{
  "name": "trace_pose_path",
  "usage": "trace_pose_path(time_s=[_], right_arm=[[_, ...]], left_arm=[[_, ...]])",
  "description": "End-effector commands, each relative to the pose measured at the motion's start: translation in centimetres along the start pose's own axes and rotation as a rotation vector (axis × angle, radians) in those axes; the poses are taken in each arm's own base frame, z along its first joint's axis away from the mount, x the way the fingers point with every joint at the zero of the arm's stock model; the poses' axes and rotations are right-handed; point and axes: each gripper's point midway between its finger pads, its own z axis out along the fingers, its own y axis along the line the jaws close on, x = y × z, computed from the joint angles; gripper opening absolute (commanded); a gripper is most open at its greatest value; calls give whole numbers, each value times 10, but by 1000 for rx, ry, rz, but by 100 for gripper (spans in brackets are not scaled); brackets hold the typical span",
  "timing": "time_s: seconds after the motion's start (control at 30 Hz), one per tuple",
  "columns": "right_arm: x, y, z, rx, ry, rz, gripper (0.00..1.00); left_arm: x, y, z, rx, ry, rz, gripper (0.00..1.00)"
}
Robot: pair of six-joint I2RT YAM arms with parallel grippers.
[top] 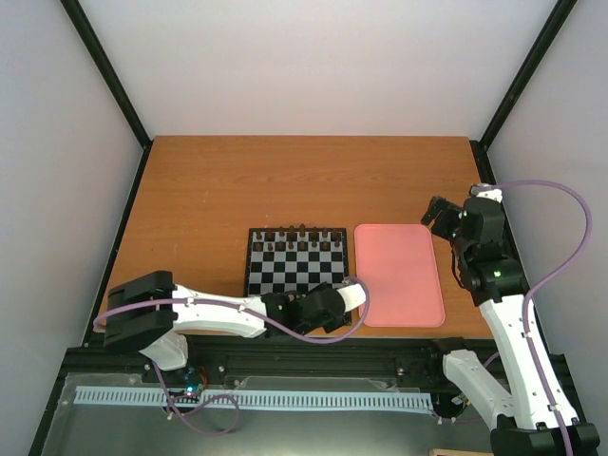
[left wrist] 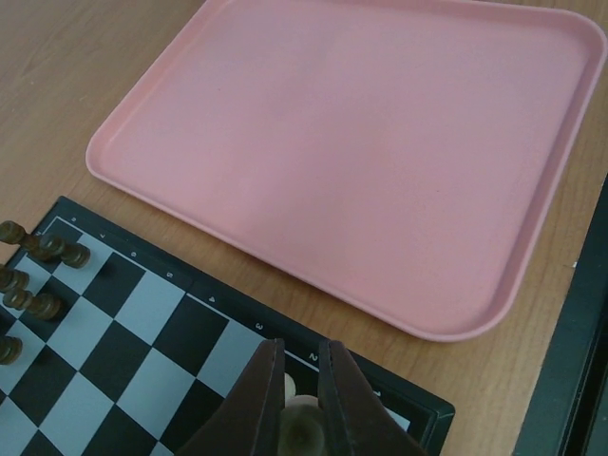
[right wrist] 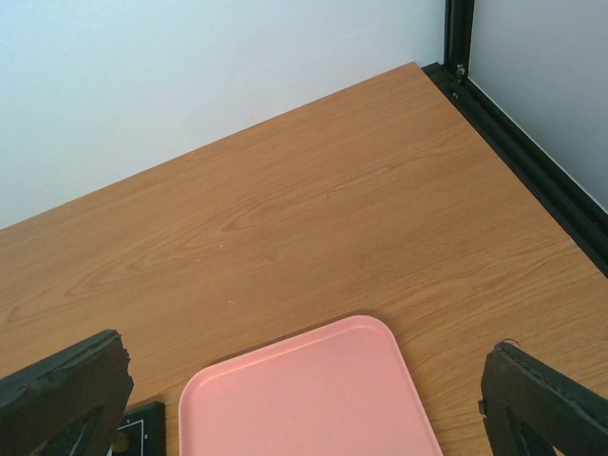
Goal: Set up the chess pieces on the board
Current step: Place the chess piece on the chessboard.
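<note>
The board (top: 251,268) of black and white checks lies in the middle of the table, next to a pink tray. My left gripper (left wrist: 299,353) hovers low over the board's (left wrist: 142,351) near right corner, shut on a pale chess piece (left wrist: 304,429). A second pale piece (left wrist: 288,386) stands on the square just beyond it, half hidden by the left finger. In the top view the left gripper (top: 338,298) covers that corner. My right gripper (top: 445,217) is open and empty, held above the table past the tray's far right corner.
Dark brown pieces (top: 296,236) line the board's far rows, also seen as dark pieces (left wrist: 38,275) in the left wrist view. The pink tray (top: 399,275) lies right of the board with nothing in it. Black frame posts edge the table.
</note>
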Motion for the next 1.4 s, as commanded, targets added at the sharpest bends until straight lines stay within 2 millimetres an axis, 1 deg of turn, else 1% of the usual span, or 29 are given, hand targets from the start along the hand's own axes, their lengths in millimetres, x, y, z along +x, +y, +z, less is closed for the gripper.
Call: trace_pose_path(time_s=[0.0, 0.23, 0.4, 0.57, 0.67, 1.0, 1.37], right_arm=[[-2, -1, -2, -8, -20, 17, 100], [-5, 0, -7, -16, -33, 22, 100], [-4, 0, -8, -22, -37, 26, 100], [-4, 0, -9, -24, -40, 27, 100], [-4, -1, -9, -22, -40, 27, 100], [-2, 1, -8, -32, -34, 28, 100], [-2, 2, -9, -41, -35, 26, 100]], left_arm=[[-1, -9, 1, -12, -4, -63, 1], [12, -21, 5, -3, 13, -135, 1], [18, -21, 11, -29, 10, -156, 1], [27, -29, 24, -18, 2, -175, 1], [32, -29, 31, -39, 13, -176, 1], [39, -27, 32, -52, 21, -179, 1], [40, -23, 33, -77, 21, -175, 1]])
